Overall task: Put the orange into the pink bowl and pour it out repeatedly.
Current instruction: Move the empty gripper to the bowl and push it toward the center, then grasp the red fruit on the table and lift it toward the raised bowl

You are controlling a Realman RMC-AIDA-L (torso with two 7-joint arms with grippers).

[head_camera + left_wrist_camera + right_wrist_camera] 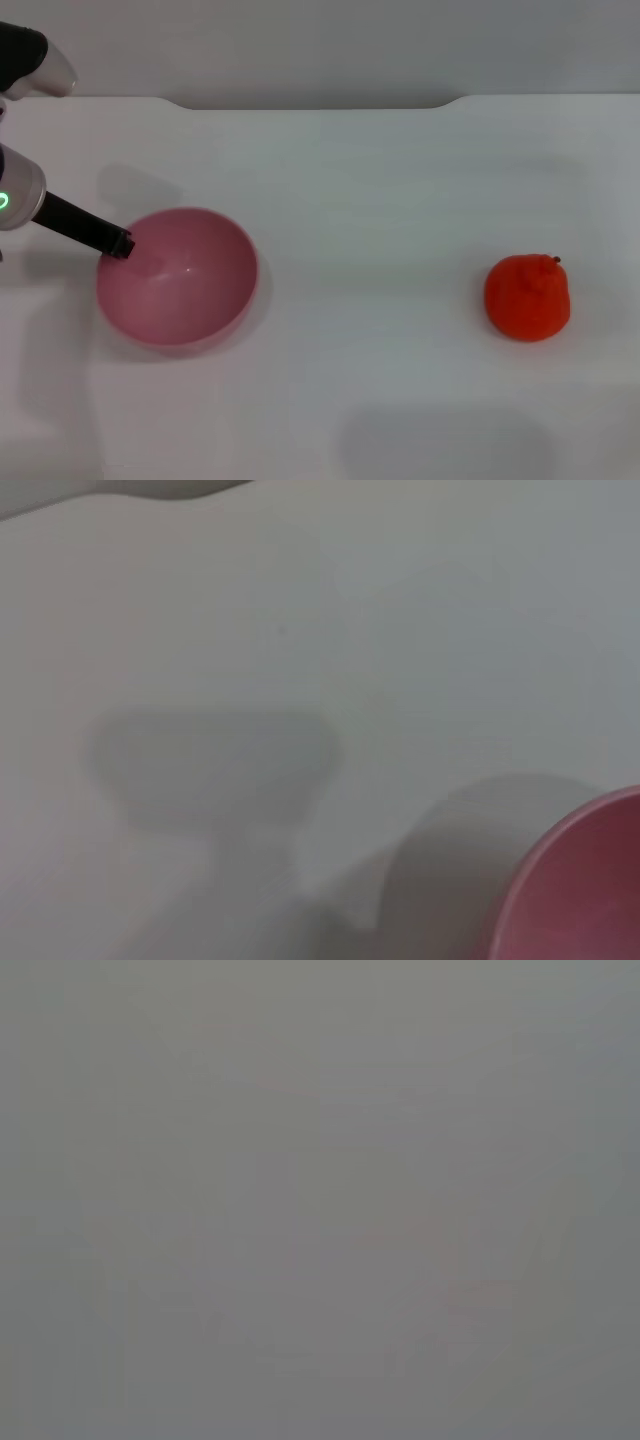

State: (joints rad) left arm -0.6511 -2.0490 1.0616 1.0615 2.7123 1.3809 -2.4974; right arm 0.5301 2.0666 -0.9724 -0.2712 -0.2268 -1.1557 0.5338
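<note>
The pink bowl stands upright on the white table at the left, with nothing inside it. My left gripper reaches in from the left edge and is shut on the bowl's far-left rim; only one dark finger shows. Part of the bowl's rim appears in the left wrist view. The orange lies alone on the table at the right, far from the bowl. My right gripper is out of view, and the right wrist view shows only plain grey.
The table's far edge runs along the top of the head view, with a grey wall behind it. A faint shadow lies on the table near the front, below the orange.
</note>
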